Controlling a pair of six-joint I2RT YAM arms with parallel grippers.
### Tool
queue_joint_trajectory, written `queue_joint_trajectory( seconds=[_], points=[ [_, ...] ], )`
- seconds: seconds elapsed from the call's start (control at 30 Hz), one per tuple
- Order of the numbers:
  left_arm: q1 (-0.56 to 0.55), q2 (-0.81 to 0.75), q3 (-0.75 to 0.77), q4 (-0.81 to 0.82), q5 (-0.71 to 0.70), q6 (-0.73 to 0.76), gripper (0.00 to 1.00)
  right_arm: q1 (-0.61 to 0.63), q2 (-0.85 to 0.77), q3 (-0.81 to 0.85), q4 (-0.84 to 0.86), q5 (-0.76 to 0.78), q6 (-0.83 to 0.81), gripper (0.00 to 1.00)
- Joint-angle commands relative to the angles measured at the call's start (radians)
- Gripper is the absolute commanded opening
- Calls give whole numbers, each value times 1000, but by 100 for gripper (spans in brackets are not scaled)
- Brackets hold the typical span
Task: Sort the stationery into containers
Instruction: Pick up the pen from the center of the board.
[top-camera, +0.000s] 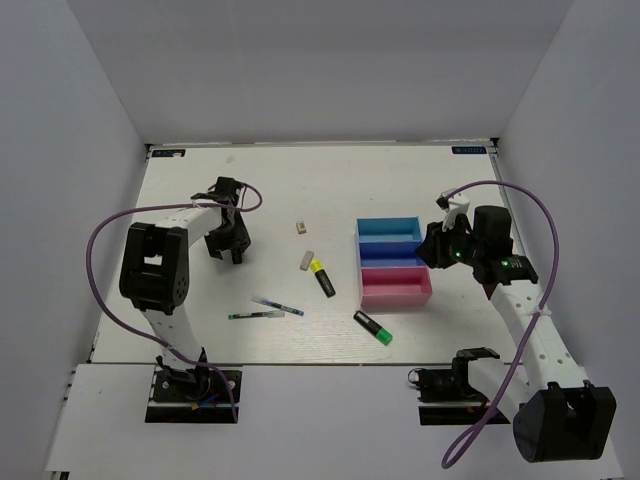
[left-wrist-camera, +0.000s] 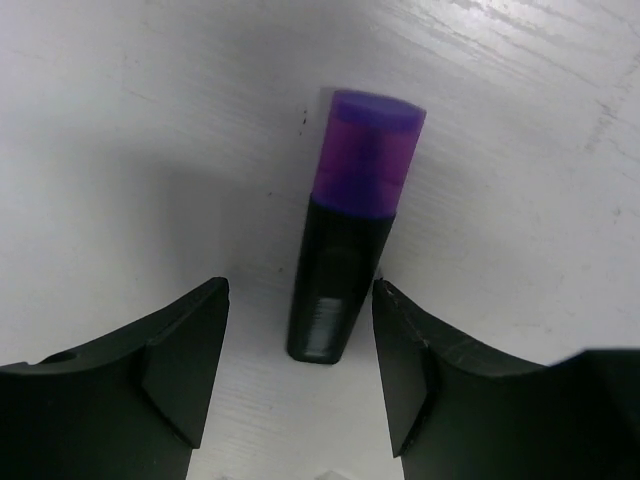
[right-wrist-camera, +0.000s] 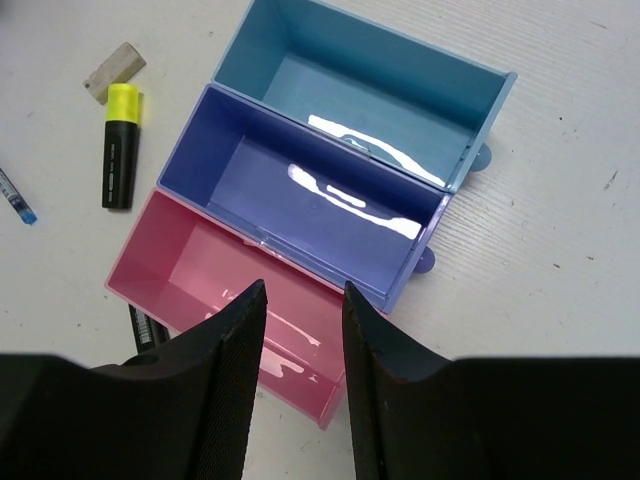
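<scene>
My left gripper (left-wrist-camera: 300, 292) is open, low over the table, with its jaws either side of the tail end of a black highlighter with a purple cap (left-wrist-camera: 365, 150); they do not touch it. In the top view the left gripper (top-camera: 232, 240) hides that highlighter. My right gripper (right-wrist-camera: 302, 292) is open and empty above the pink tray (right-wrist-camera: 180, 265), next to the dark blue tray (right-wrist-camera: 250, 180) and light blue tray (right-wrist-camera: 300, 80). All three trays are empty. The yellow-capped highlighter (top-camera: 322, 277), green-capped highlighter (top-camera: 373, 327), eraser (top-camera: 307, 260), tan block (top-camera: 299, 228) and two pens (top-camera: 278, 305) lie on the table.
The trays (top-camera: 395, 290) sit right of centre, with my right gripper (top-camera: 442, 248) at their right end. White walls enclose the table on three sides. A purple cable loops off each arm.
</scene>
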Motion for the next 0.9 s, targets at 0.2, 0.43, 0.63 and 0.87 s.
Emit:
queue_joint_trajectory(
  seconds=[0.2,0.43,0.63,0.87],
  points=[
    [5,64,-8,113,47,-47,64,2,9,39,0,15,3,40],
    [10,79,-37,87,4,-17,38,2,16,38,0,18,5,40],
    [2,-26,-33,93,68,64,0,2,12,33,1,-8,-3,89],
    [-182,-114,182,77,301,140,0,2,9,27,4,-16,-17,39]
  ],
)
